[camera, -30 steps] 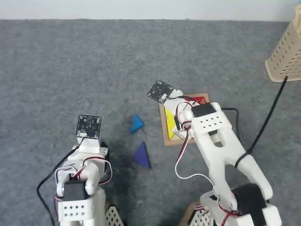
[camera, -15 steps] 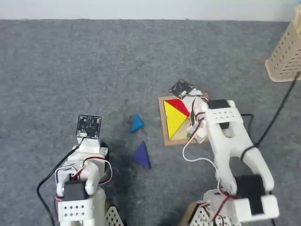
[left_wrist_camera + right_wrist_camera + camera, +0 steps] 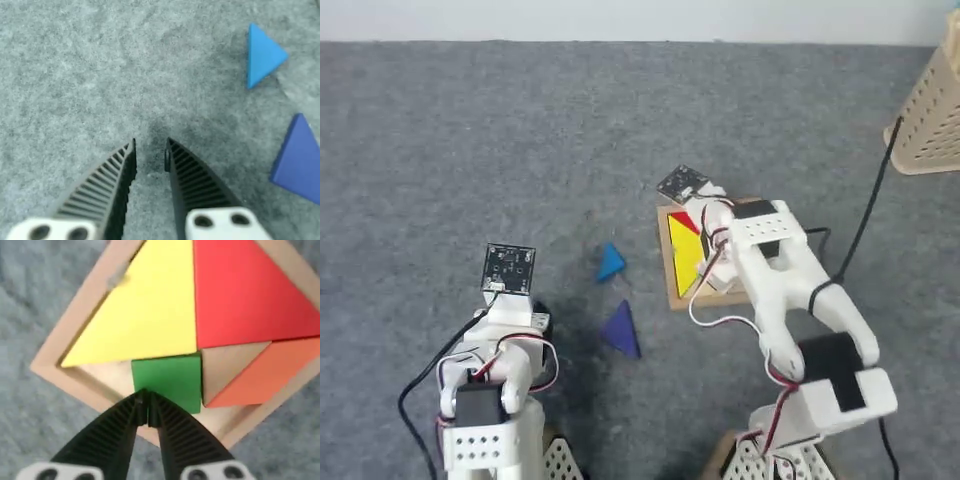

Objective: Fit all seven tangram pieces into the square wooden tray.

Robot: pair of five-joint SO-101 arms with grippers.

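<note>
Green square (image 3: 167, 377) is being seated in the tray (image 3: 75, 310) by a clenched right pincer (image 3: 147, 410).
Nearest the arms, the left pincer (image 3: 150, 150) is held slightly parted and empty above the desk (image 3: 75, 60). A dark blue triangle (image 3: 299, 155) and, beyond it, a light blue triangle (image 3: 262, 55) lie loose on the grey surface, well apart from the tray. Farther out, the right pincer is closed on nothing, with its tips set at the green square's near edge inside the tray. The square is seen touching the yellow triangle (image 3: 145, 310). A bare triangular gap is left between the square, the red triangle (image 3: 240, 295) and the orange piece (image 3: 270, 375). The nudge is best kept light and flat, so that the square is slid flush without its neighbours being lifted or the tray being shifted. The gap looks suited to one of the blue triangles.
</note>
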